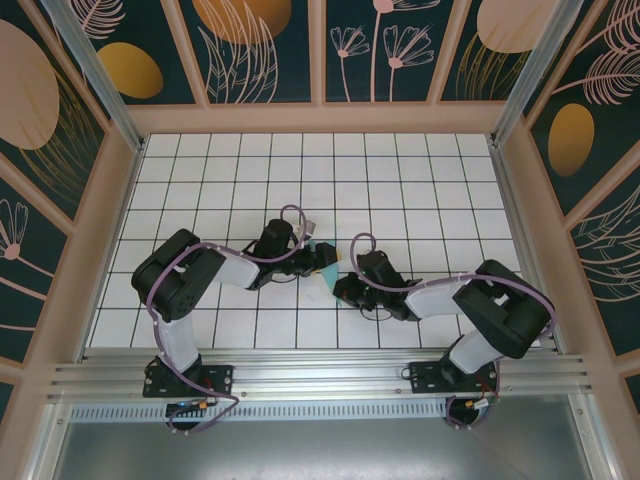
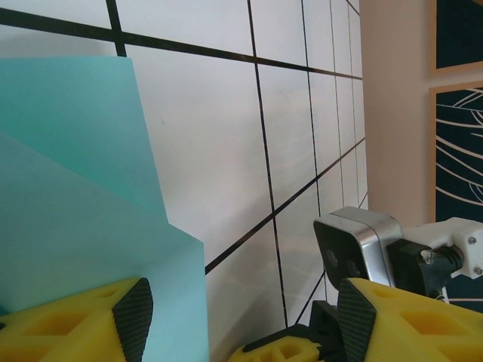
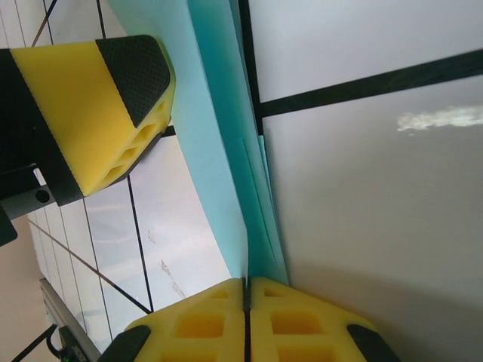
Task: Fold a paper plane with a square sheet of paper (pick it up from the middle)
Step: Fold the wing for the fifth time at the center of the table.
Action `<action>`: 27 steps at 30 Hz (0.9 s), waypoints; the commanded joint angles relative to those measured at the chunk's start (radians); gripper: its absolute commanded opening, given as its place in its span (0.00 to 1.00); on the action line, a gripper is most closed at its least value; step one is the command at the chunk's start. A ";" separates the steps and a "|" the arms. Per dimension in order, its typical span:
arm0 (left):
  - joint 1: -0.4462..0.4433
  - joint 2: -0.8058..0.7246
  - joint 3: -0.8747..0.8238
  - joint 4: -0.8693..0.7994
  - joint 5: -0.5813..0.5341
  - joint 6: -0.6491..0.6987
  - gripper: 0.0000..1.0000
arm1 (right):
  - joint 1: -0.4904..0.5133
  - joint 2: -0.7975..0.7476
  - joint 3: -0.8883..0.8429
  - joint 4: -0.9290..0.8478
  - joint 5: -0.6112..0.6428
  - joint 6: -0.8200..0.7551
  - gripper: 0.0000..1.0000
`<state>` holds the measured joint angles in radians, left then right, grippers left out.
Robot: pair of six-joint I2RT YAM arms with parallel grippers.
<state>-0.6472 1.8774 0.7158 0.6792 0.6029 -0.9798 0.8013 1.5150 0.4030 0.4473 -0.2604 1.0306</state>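
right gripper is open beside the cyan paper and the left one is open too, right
No: the right gripper is shut on the cyan paper, as the right wrist view shows. The left gripper is indeed open.

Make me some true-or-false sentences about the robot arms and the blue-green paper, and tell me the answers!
1. The right gripper is pinching the cyan paper. True.
2. The left gripper is squeezed shut. False: its two yellow fingers stand wide apart.
3. The paper is one flat, unfolded layer. False: both wrist views show folded layers lying over each other.
4. The table is white with black grid lines. True.
5. The two arms reach toward opposite corners of the table. False: in the top view they meet near the middle, at the paper.
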 commanded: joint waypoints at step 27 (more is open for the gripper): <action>-0.005 0.061 0.020 -0.105 -0.076 0.063 0.69 | 0.035 -0.088 0.002 -0.241 0.073 -0.014 0.17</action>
<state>-0.6472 1.8774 0.7300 0.6502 0.6060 -0.9718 0.8223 1.4517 0.3939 0.3424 -0.2249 1.0466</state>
